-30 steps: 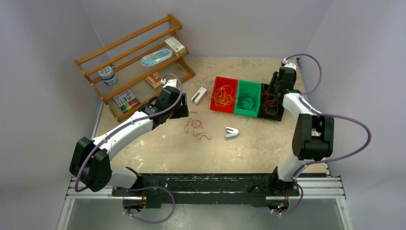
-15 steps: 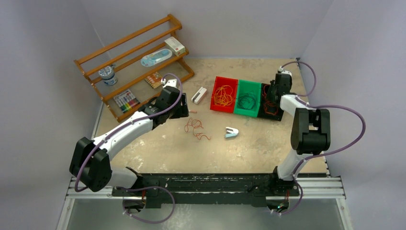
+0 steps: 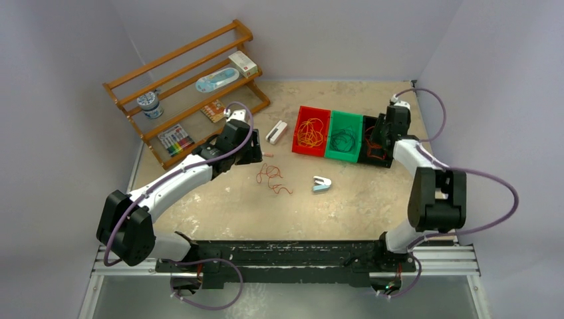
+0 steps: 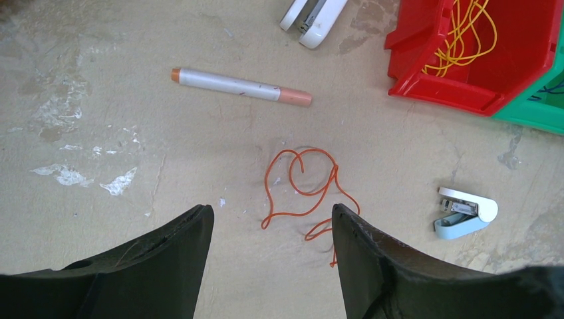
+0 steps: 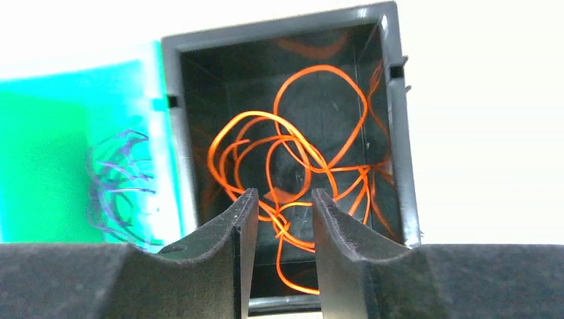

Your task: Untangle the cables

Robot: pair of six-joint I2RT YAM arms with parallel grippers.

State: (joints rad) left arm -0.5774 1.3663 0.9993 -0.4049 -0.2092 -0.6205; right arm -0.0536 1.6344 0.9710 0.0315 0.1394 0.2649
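- The red-orange cable [image 4: 306,193] is lying loose near the middle of the worktop [image 3: 219,206], with its loops crossing one another and nothing touching it.
- The other cables are sitting in three bins toward the far right corner:
  - the yellow-orange bunch [image 3: 310,133] in the red bin [image 3: 300,123];
  - the dark bunch [image 3: 343,139] in the green bin [image 3: 347,114];
  - the bright orange bunch [image 5: 292,166] in the black bin [image 5: 266,30], nearest the right edge.
- The left gripper [image 4: 269,216] is hanging over the red-orange cable with its jaws wide and empty. The cable is showing just ahead of the gap, apart from both fingers.
- The right gripper [image 5: 284,199] is reaching into the black bin with its jaws parted only narrowly. Strands are crossing below the gap, which is wider than any strand, so I am reading it as gripping nothing.
- Risk, right side: closing here is likely to catch several strands at once. A pull could then tighten the knot or lift the bin with the bunch. The fingers are also working close to the bin walls.
- Risk, left side: a straight descent may pinch two crossing loops together or only push the wire along the worktop.
- The marker [image 4: 241,86], blue stapler [image 4: 465,212] and white stapler [image 4: 312,13] are lying around the loose cable, so a dragged strand could snag on one.
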